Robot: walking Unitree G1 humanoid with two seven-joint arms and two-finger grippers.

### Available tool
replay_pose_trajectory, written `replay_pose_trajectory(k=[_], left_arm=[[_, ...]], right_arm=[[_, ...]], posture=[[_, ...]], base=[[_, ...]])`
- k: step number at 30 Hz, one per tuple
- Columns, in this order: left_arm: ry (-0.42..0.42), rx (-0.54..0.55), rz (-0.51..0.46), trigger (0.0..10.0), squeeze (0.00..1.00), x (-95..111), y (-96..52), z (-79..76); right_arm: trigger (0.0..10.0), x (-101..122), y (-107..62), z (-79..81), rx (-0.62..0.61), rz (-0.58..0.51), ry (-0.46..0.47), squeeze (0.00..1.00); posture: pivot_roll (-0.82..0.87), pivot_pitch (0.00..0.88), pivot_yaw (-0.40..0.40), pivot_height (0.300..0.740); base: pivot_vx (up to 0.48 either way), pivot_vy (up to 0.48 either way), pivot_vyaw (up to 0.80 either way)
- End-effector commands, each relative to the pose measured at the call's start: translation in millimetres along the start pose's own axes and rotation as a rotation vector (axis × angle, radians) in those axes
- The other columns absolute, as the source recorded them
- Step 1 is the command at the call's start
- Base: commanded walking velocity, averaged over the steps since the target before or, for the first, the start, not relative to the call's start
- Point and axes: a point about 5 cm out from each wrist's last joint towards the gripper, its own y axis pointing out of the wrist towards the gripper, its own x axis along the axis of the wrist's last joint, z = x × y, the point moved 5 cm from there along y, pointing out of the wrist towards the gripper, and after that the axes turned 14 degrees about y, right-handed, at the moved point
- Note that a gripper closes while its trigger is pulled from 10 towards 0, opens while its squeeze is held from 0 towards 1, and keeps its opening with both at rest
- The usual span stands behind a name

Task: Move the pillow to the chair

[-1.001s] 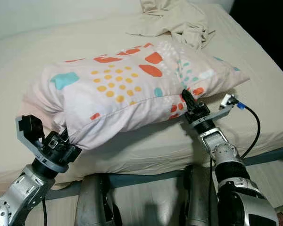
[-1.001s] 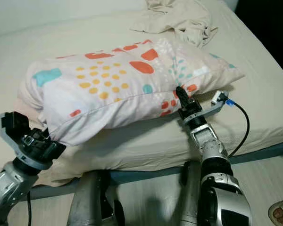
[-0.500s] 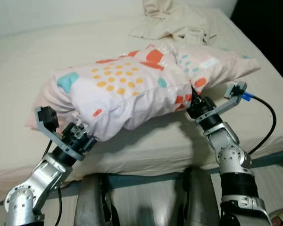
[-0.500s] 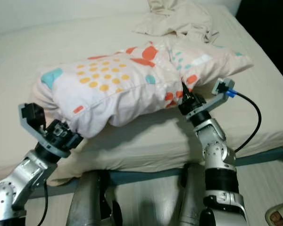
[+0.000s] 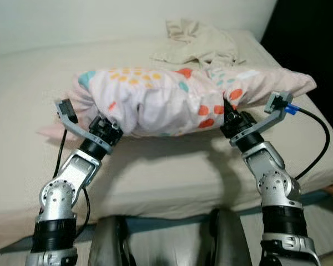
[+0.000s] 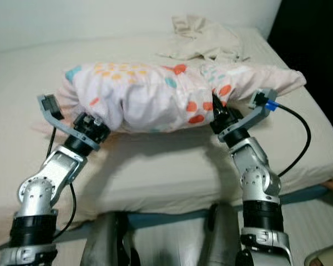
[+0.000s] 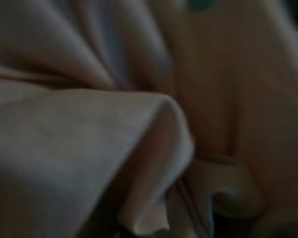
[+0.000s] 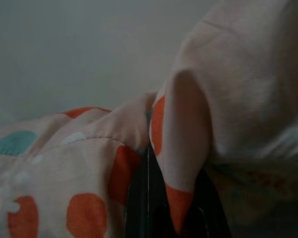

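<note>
Before me lies a bed (image 5: 172, 172) under a beige sheet, with a crumpled beige cloth (image 5: 200, 44) near its far edge.

A cream-sheeted bed (image 5: 172, 172) is filling mid-frame, crumpled beige cloth (image 5: 197, 43) lying at upper centre, pale wall (image 5: 72, 22) running along the top.

The pillow (image 5: 172, 100) is pale pink-white, printed with orange-red blobs, small yellow-orange dots and teal patches; in the right wrist view its fabric (image 8: 89, 163) shows orange-red spots, one teal spot and faint white flecks. The bed (image 5: 172, 172) wears a plain cream sheet, and the crumpled cloth (image 5: 202, 44) near its far edge is a similar beige. Both arms are silver, each end effector black, left (image 5: 102, 132) and right (image 5: 233, 119). A blue connector (image 5: 288, 110) meets a black cable (image 5: 322, 149).
</note>
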Motion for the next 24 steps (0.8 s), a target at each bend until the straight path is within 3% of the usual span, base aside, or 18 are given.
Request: replay_pose_trajectory(k=[1,15,24], left_arm=[[0.042,-0.029,0.015,10.0,0.00,0,5.0,-4.0],[0.119,-0.012,-0.039,10.0,0.00,11,17.6,-1.4],[0.188,0.062,-0.052,10.0,0.00,14,18.9,11.5]], right_arm=[[0.0,3,9.7,26.5,0.104,0.003,-0.026,0.00],[0.0,18,9.8,30.7,0.106,-0.032,-0.070,0.00],[0.0,22,10.8,26.2,0.082,-0.037,-0.105,0.00]], posture=[[-0.10,0.114,0.066,0.608],[-0.11,0.093,0.066,0.675],[-0.11,0.081,0.063,0.723]], base=[[0.000,0.000,0.00],[0.000,0.000,0.00],[0.000,0.000,0.00]])
